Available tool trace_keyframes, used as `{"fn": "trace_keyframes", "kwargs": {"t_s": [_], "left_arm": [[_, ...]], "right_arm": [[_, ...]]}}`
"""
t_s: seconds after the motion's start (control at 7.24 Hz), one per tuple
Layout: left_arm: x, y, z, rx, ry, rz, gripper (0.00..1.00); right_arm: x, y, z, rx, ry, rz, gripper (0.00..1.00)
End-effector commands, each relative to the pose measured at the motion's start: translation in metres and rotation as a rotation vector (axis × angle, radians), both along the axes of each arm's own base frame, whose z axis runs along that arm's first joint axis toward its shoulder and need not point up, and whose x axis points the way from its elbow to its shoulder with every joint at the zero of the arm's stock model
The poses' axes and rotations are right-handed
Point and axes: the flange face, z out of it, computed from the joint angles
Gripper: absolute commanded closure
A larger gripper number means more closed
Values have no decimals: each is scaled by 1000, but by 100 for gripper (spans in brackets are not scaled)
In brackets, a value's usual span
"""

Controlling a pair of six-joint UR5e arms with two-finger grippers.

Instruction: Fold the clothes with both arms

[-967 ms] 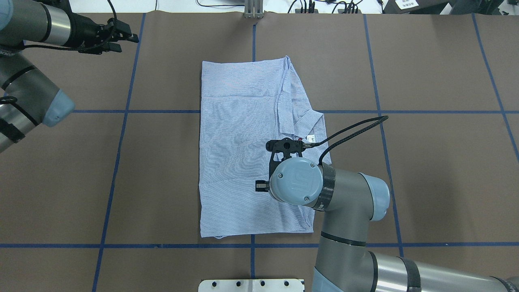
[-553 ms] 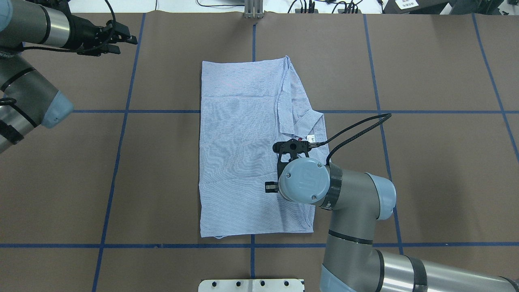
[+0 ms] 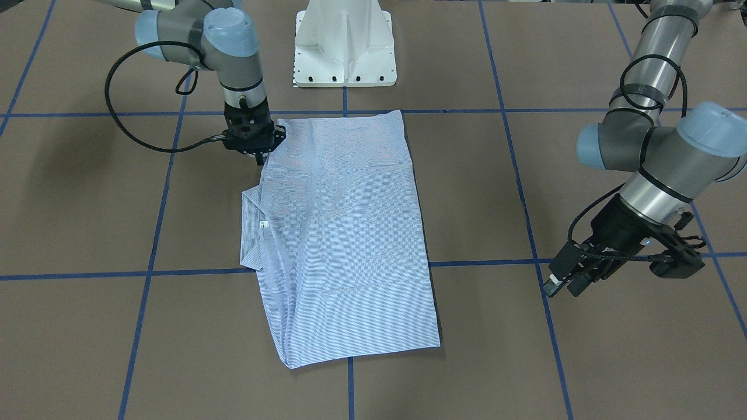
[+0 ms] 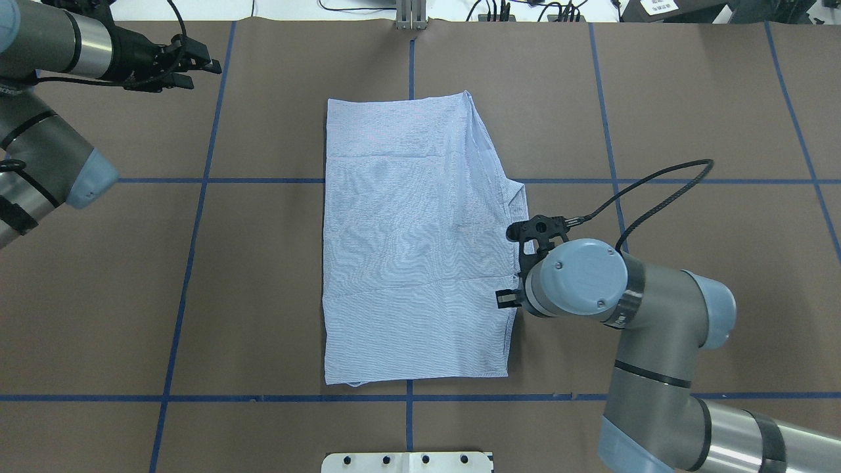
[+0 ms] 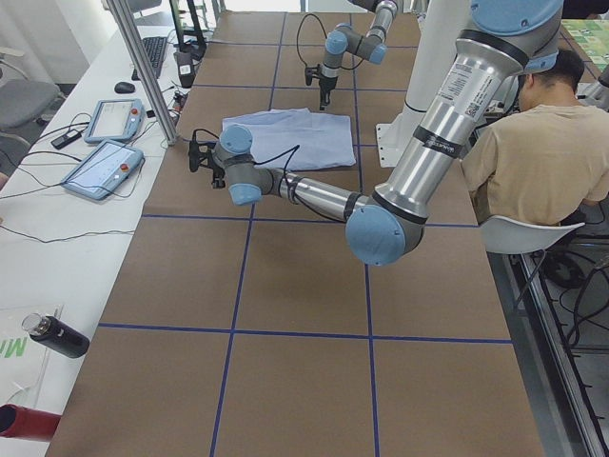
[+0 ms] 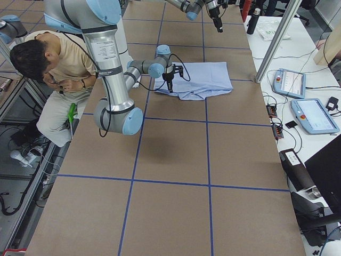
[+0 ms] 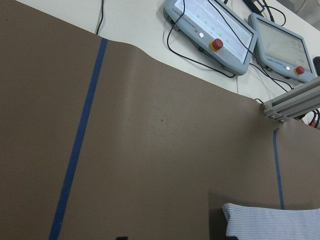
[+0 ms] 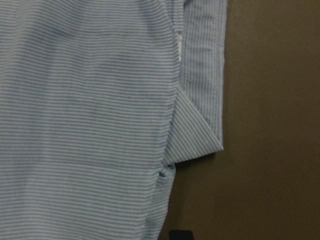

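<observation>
Snagging of the light blue-and-white striped shirt (image 4: 414,249) by low-hanging right jaws (gape indiscernible) was judged possible; left jaws stood parted, empty.

Robotics lab, blue-taped table (image 4: 690,98), teach pendants (image 6: 314,116)

right gripper (image 3: 257,156) jaws hidden beneath its wrist (tiny from the front), shirt (image 8: 90,125) cropped close-up
</observation>
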Motion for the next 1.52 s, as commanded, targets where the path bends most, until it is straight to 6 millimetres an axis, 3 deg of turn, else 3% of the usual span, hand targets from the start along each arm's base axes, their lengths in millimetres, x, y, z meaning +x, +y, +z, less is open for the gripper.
{"fn": "trace_keyframes", "kwargs": {"t_s": [0.0, 0.28, 0.55, 0.69, 0.83, 0.97, 1.24, 1.38], "left_arm": [[-2, -1, 0, -1, 0, -2, 29], [-2, -1, -2, 2, 3, -1, 29], [-2, -1, -1, 0, 1, -2, 29], [-1, -2, -2, 0, 1, -4, 29], [0, -2, -4, 1, 3, -4, 29], [0, -2, -5, 3, 4, -4, 29], [0, -3, -6, 3, 3, -5, 29], [0, -3, -8, 6, 5, -5, 29]], "right_arm": [[21, 7, -7, 4, -10, -3, 100], [9, -1, -54, -97, -64, 140, 100], [9, 6, -63, -351, -191, 422, 98], [4, 14, -63, -449, -242, 547, 44], [-11, 34, -65, -473, -271, 644, 9], [-22, 50, -63, -544, -305, 757, 18], [-41, 81, -60, -554, -317, 787, 13], [-42, 84, -53, -545, -307, 790, 13]]}}
